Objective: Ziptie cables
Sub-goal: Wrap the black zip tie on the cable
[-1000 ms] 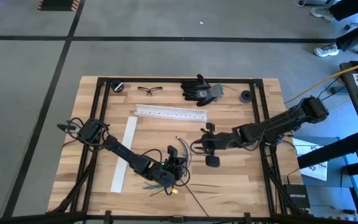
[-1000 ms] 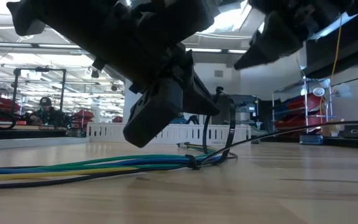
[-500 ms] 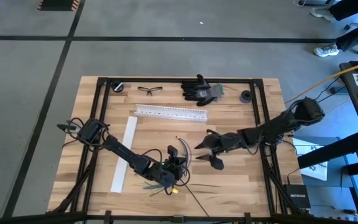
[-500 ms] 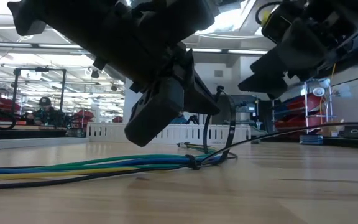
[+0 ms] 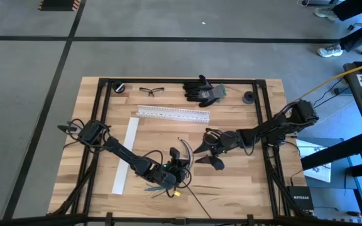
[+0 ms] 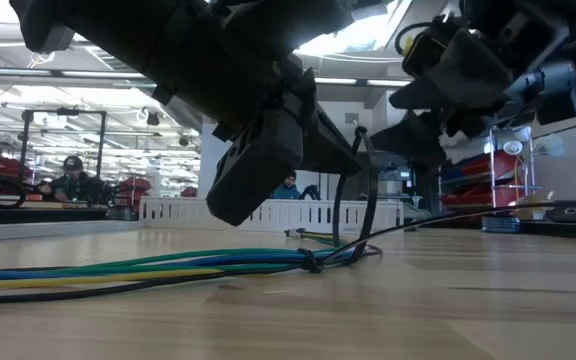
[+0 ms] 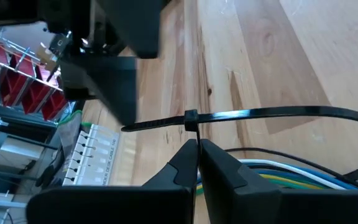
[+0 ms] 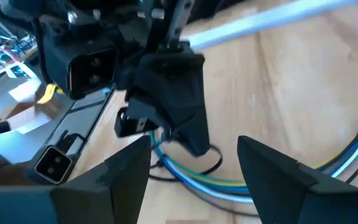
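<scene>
Workbench [image 5: 231,188] of pale wooden planks takes up the lower middle of the overhead picture, with two dark arms reaching in from opposite sides. Measured from the white slotted rail [image 5: 173,113] that lies across the middle of the bench, the flat white strip [image 5: 125,155] runs just beside the rail's left end and down toward the front edge. Black gloves [image 5: 202,90] and safety glasses [image 5: 151,91] sit behind the rail, near the back edge.

Right gripper [image 5: 207,152] hovers in front of the rail's right end, its fingers spread apart and holding nothing. Left gripper [image 5: 180,169] sits well in front of the rail's middle, low over the bench, its fingers pressed together on the zip tie [image 7: 253,114], pinching the black strap just under its square head. In the low view the tie stands as an upright loop [image 6: 356,205] around the bundle.

Cables [image 6: 148,266], a bundle of blue, green, yellow, white and dark wires, lie flat on the wood directly below the left gripper, in front of the rail, passing through that loop and trailing toward the front edge.
</scene>
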